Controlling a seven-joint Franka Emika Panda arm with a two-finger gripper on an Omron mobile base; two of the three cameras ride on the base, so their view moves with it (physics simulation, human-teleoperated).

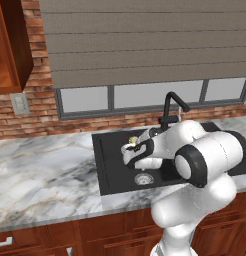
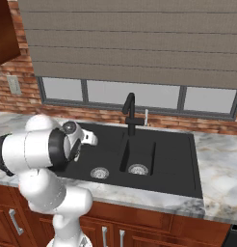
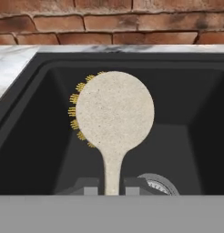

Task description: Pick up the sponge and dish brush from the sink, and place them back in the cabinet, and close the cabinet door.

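My gripper (image 3: 111, 186) is shut on the thin handle of the dish brush (image 3: 114, 109). The brush's round cream head stands upright, with yellow bristles on its far side. It hangs above the left basin of the black sink (image 3: 41, 132). In the left base view the gripper (image 1: 130, 150) holds the brush (image 1: 131, 142) over the sink (image 1: 112, 165), left of the faucet (image 1: 170, 106). The wooden cabinet (image 1: 7, 60) is at the upper left, its inside open to view. The sponge is out of view. I cannot make out the cabinet door.
Marble counter (image 1: 45, 170) spreads left of the sink, with a wall socket (image 1: 19, 104) on the brick wall above it. A silver drain (image 3: 155, 184) lies below the hand. A window with a lowered blind (image 2: 130, 43) runs behind the faucet (image 2: 130, 113).
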